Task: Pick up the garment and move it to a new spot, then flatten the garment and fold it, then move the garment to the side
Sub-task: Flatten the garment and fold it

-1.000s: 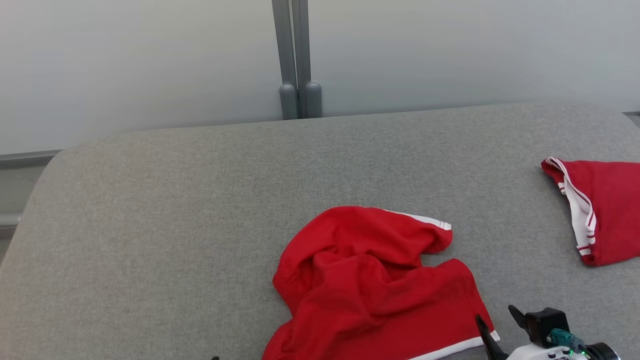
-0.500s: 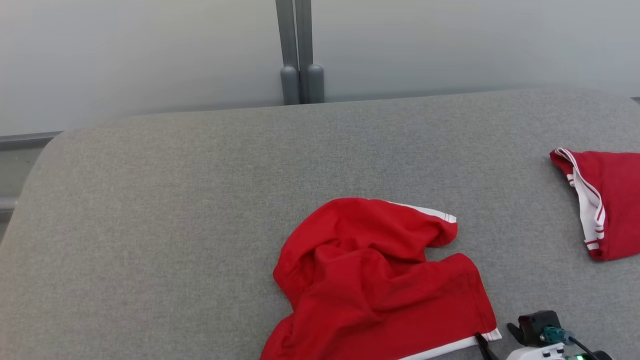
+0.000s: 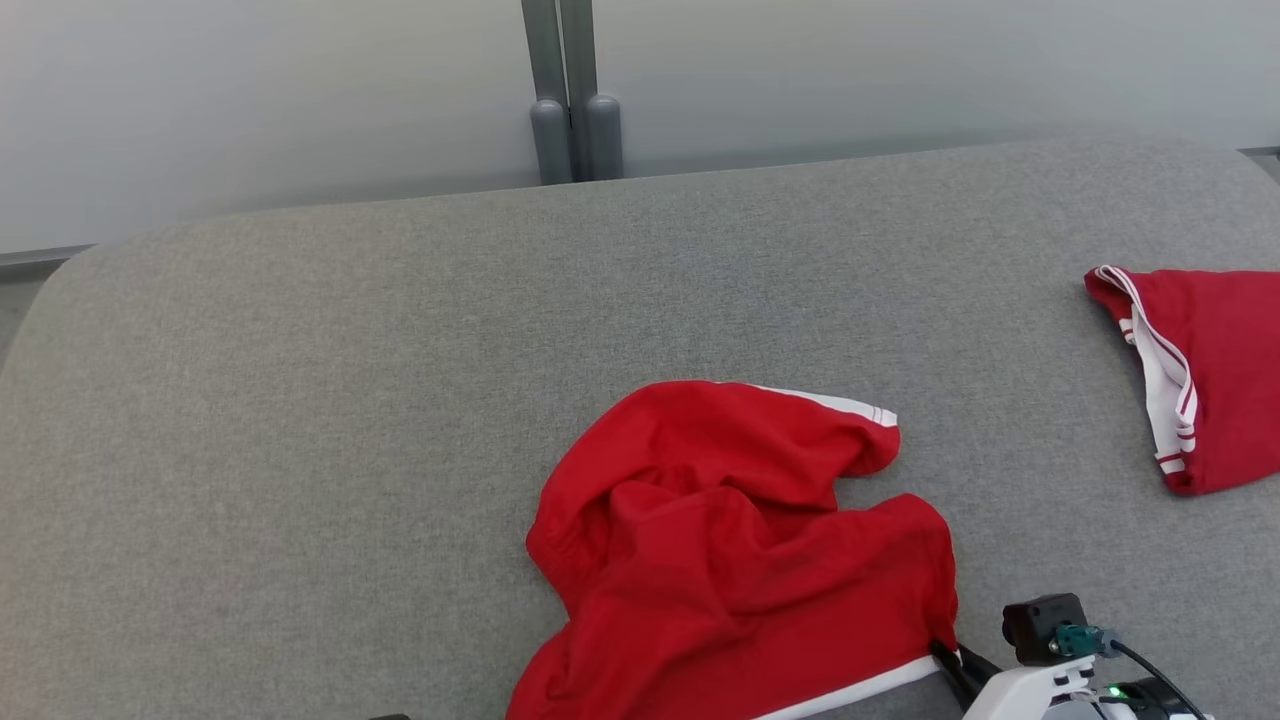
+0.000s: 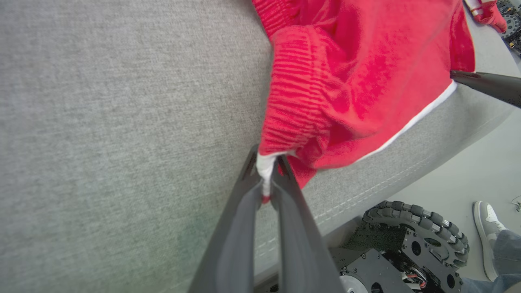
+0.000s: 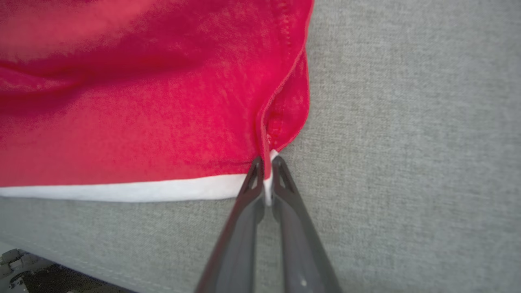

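My head camera: high, angled down at the worktop point(image 3: 300, 400). Wrist cameras: close, low, both seemingly sharing the garment point(image 3: 730, 560).

No legible text or numbers, garment point(image 3: 740, 560) seemingly unbranded, wrist views blurred

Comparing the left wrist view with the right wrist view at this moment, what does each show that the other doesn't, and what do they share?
Left wrist view: the left hand shut on the garment's white trim, a second red garment at the top right edge, a person's shoe on the floor. Right wrist view: the right hand shut on the end of the white hem, by a seam. Both: the garment lying on the grey cushion, white hem along its edge.
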Controlling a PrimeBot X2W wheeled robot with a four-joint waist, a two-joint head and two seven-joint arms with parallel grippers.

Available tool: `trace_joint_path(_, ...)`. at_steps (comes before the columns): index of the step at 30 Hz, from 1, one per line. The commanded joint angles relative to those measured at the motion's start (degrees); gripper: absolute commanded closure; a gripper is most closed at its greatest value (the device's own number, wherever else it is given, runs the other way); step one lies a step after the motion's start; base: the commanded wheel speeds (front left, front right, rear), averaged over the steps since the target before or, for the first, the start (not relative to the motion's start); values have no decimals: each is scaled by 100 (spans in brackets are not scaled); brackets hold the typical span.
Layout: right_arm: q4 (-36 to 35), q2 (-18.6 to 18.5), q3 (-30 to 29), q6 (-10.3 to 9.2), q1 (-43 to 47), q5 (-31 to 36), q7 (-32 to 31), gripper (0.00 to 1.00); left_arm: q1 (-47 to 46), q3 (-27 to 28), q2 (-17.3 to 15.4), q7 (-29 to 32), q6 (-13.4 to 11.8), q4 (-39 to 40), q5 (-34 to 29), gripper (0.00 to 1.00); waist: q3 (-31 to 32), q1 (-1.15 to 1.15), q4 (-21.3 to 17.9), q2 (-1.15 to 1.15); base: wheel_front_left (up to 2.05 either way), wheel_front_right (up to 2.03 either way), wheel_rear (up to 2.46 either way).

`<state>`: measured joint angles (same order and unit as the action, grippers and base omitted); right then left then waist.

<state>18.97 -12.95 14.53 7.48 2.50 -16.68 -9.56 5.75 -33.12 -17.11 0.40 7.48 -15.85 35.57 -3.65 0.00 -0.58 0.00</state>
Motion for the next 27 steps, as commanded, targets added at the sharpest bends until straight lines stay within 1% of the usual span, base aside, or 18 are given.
trace_joint_path(1,-31,-76,35,2,30,-161,-64,100,-87,-43,-60,-50,-3,96,115,100,18,0,-18,0,0,0,0)
trace_joint_path(4,-536,-136,-124,2,86,-652,-33,100,-83,-33,-173,-66,-3,529,277,100,22,0,-23,0,0,0,0)
trace_joint_path(6,-1120,-238,-225,2,150,-1078,-83,100,-85,24,-239,-13,-3,1052,441,100,-23,0,-26,0,0,0,0)
trace_joint_path(7,-1488,-350,-295,2,169,-1277,-122,100,-97,106,-274,30,-23,1405,547,100,-59,0,-36,0,0,0,0)
trace_joint_path(9,-2167,-516,-499,1,121,-1621,-231,100,-187,214,-436,203,-48,2078,609,100,-148,0,-63,0,0,0,0)
trace_joint_path(13,-3245,-761,-1028,2,-344,-2231,-602,100,-720,526,-684,683,-103,3280,854,100,-464,0,-94,0,0,0,0)
trace_joint_path(15,-3493,-853,-1242,3,-795,-2421,-840,100,-1213,747,-811,936,-145,3618,908,100,-706,0,-127,0,0,0,0)
trace_joint_path(16,-3535,-841,-1337,2,-1045,-2501,-943,100,-1462,814,-829,1070,-140,3709,976,100,-830,0,-133,0,0,0,0)
trace_joint_path(18,-3507,-999,-1540,2,-1692,-2410,-1167,100,-2162,967,-773,1308,-111,3725,1160,100,-1112,0,-101,0,0,0,0)
trace_joint_path(20,-3339,-912,-1692,2,-2450,-2494,-1392,100,-2979,1040,-830,1618,-97,3545,1200,100,-1476,0,-76,0,0,0,0)
trace_joint_path(21,-3168,-878,-1767,2,-2896,-2467,-1512,100,-3429,1088,-730,1730,-89,3355,1316,100,-1653,0,-60,0,0,0,0)
trace_joint_path(22,-2988,-761,-1872,2,-3318,-2528,-1602,100,-3846,1100,-670,1875,-81,3155,1394,100,-1845,0,-45,0,0,0,0)
trace_joint_path(23,-2733,-722,-1973,2,-3766,-2476,-1725,100,-4376,1104,-651,1976,-62,2896,1317,100,-2044,0,-9,0,0,0,0)
trace_joint_path(24,-2508,-787,-2009,2,-4268,-2232,-1811,100,-4939,1111,-563,2037,-61,2571,1294,100,-2247,0,28,0,0,0,0)
trace_joint_path(27,-1826,-535,-2082,-1,-5523,-1898,-1846,100,-6239,1056,-299,2020,-36,1664,1139,100,-2730,0,88,0,0,0,0)
